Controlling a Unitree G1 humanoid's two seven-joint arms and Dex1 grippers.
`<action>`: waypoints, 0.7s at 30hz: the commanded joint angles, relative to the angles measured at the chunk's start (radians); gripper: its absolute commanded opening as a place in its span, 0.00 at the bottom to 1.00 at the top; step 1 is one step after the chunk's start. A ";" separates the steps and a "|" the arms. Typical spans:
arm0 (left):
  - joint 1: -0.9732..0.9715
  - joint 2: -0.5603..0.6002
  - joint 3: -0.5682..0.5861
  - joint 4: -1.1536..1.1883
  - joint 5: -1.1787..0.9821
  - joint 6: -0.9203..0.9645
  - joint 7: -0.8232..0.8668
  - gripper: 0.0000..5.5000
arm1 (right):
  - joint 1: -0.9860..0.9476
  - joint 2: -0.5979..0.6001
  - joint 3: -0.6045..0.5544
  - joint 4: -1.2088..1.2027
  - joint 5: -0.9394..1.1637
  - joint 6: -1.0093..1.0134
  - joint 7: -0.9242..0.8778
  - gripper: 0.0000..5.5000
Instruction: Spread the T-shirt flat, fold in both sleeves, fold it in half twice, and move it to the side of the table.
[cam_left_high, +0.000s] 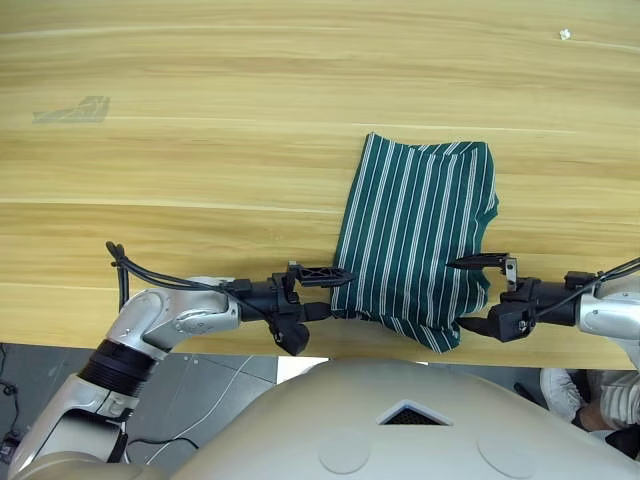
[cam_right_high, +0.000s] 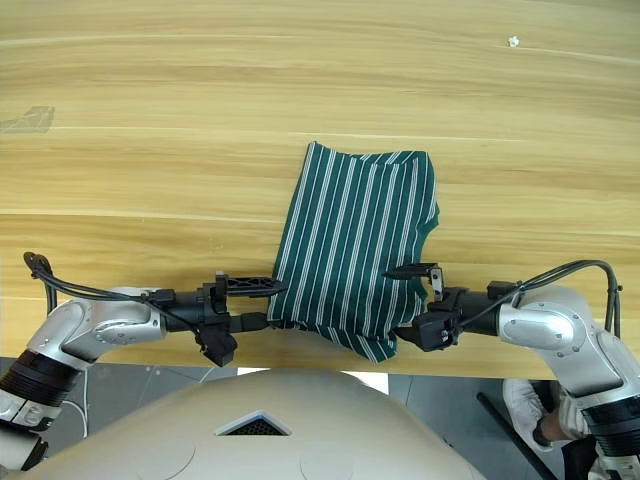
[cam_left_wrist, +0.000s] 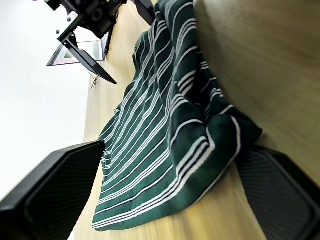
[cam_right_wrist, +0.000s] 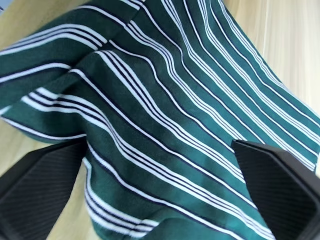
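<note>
Left gripper (cam_left_high: 332, 292) sits at the near edge of the wooden table (cam_left_high: 200, 150), its 2 black fingers spread wide on either side of the T-shirt's (cam_left_high: 420, 230) near left corner. Right gripper (cam_left_high: 472, 294) mirrors it at the near right corner, also spread wide and not pinching. In the wrist views the cloth lies loose between the ribbed pads (cam_left_wrist: 50, 200) (cam_right_wrist: 280, 170).

The T-shirt is dark green with thin white stripes in groups. It is folded into a narrow upright panel, right of the table's centre, with stripes running away from the robot. Its near end is rumpled. Sleeves and collar are folded out of sight, and I cannot tell whether the near hem hangs over the edge.

Both forearms lie along the near edge, pointing inward toward each other.
</note>
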 joint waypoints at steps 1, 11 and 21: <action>0.003 0.008 -0.043 0.130 0.128 0.041 -0.024 0.85 | 0.043 -0.046 -0.027 -0.068 0.098 0.076 0.060 0.97; 0.035 0.033 -0.078 0.140 0.130 0.031 -0.007 0.85 | 0.088 -0.096 -0.170 -0.096 0.182 0.132 0.122 0.97; 0.067 0.049 -0.089 0.101 0.106 0.057 -0.035 0.54 | 0.166 -0.060 -0.115 -0.082 0.095 0.092 0.116 0.98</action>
